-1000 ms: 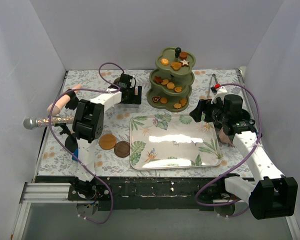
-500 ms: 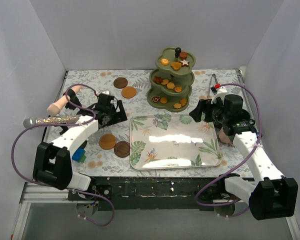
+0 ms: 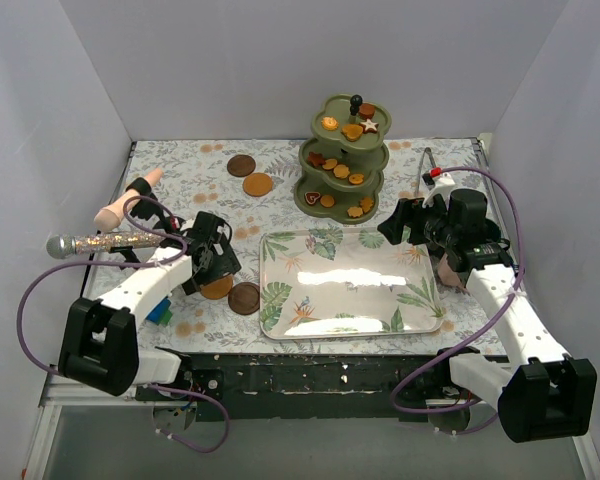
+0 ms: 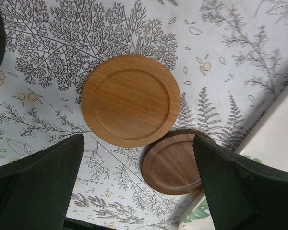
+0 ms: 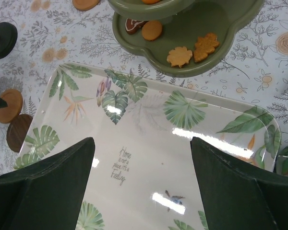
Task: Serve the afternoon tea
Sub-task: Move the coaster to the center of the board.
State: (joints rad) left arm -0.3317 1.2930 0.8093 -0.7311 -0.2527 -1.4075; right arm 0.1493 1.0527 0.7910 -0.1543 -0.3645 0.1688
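Note:
The olive-green three-tier stand (image 3: 342, 155) with a black knob stands at the back and holds orange and brown biscuits (image 5: 179, 56) on every tier. Two brown coasters lie at the front left, a light one (image 4: 131, 99) and a dark one (image 4: 175, 160). Two more coasters (image 3: 250, 175) lie at the back, left of the stand. My left gripper (image 3: 220, 270) is open and empty, hovering over the two front coasters (image 3: 230, 292). My right gripper (image 3: 393, 226) is open and empty above the tray's far right corner, near the stand's lowest tier. No mug shows clearly.
A leaf-print tray (image 3: 350, 280) lies at the front middle and shows in the right wrist view (image 5: 149, 143). A glittery microphone (image 3: 100, 241) and a pink object (image 3: 120, 205) lie at the far left. A small blue and green thing (image 3: 160, 311) sits under my left arm. Metal tongs (image 3: 428, 165) lie at the back right.
My left arm has swung from the back near the stand to the front left, over the two front coasters. The two back coasters have come into view. My right arm has not moved.

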